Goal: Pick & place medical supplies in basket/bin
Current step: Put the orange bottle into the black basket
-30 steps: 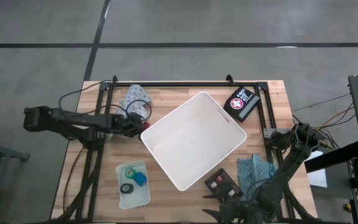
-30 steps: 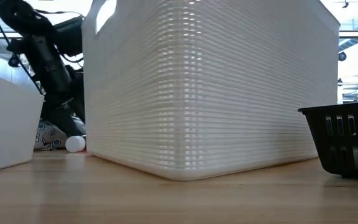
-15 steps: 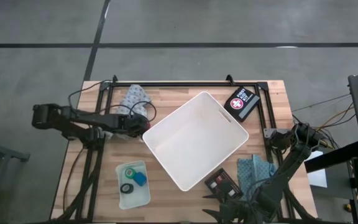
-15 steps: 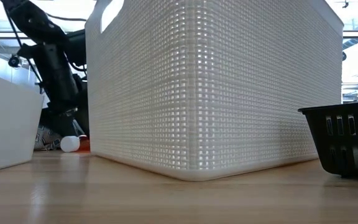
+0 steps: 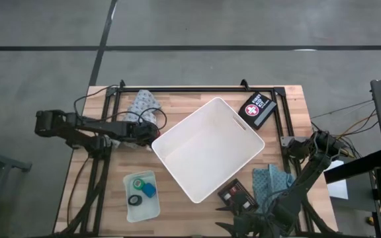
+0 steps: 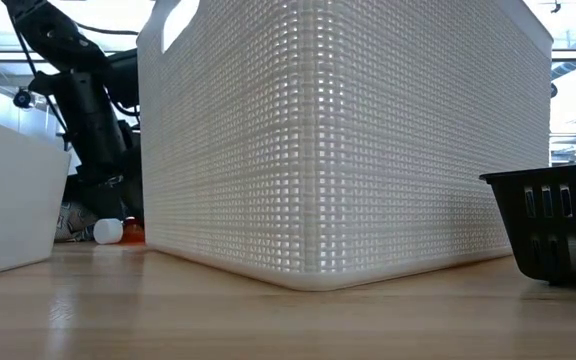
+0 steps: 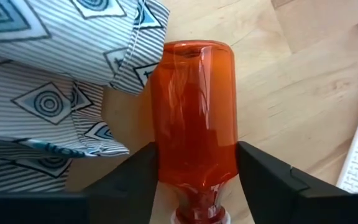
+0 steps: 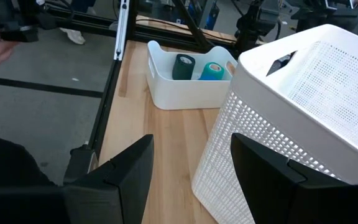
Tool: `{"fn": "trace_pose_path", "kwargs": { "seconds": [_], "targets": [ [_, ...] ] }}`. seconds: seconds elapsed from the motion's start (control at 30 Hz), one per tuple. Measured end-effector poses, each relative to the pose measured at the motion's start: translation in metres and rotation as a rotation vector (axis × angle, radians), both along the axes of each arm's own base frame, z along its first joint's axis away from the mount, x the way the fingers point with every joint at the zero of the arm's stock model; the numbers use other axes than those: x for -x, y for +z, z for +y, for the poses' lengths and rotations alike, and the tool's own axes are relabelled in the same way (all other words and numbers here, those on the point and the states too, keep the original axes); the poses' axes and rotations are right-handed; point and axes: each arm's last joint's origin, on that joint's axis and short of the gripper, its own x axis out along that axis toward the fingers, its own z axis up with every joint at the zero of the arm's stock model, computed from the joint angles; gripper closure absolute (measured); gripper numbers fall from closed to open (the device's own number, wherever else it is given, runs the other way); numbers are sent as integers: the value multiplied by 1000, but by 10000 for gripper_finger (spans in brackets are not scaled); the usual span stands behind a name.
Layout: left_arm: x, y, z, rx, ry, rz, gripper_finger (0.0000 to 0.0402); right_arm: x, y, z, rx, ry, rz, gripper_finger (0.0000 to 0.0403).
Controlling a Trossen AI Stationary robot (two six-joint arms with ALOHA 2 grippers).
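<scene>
An orange see-through pill bottle point(image 7: 197, 112) with a white cap point(image 6: 106, 231) lies on its side on the wood. It is beside a striped patterned cloth point(image 7: 55, 74) and just left of the white bin point(image 5: 207, 157). My left gripper point(image 5: 144, 134) is low over the bottle and shut on it. My right gripper point(image 8: 191, 144) hangs open over the table's near right part, holding nothing. It faces the bin's wall point(image 8: 303, 112). My left gripper pinches the orange bottle between its two fingers, one on each side of the body close to the neck end point(image 7: 197, 171). The fingers point(image 7: 135, 177) come steeply from above. The bottle lies flat on the table, its rounded base pointing away from the wrist.
A small translucent tray point(image 5: 128, 184) with tape rolls sits at the near left. A dark first-aid case point(image 5: 258, 109) lies at the far right. A black basket point(image 6: 558, 225) and a blue cloth point(image 5: 273, 180) lie at the near right. Black frame rails run along the table's edges.
My left gripper has gone down and a little toward the bin, coming to rest over the bottle. In the low view the bottle's white cap has shifted slightly toward the left. My right arm has kept still.
</scene>
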Motion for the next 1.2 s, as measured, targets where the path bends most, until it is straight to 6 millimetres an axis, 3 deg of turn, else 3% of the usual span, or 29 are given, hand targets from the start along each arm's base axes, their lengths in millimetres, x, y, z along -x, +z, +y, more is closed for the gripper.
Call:
{"fn": "trace_pose_path", "kwargs": {
  "seconds": [0.13, 0.53, 0.87, 1.2],
  "targets": [
    [0, 0, 0, 0, 0, -2, 219, 0, 0, 0, 0, 0, 0, 193],
    [1, 7, -1, 8, -14, -40, 207, 0, 0, 0, 0, 0, 0, 193],
    [13, 40, -2, -30, -13, -203, 200, 0, 0, 0, 0, 0, 0, 193],
    [49, 78, -7, -85, -33, -365, 199, 0, 0, 0, 1, 0, 0, 193]
  ]
}}
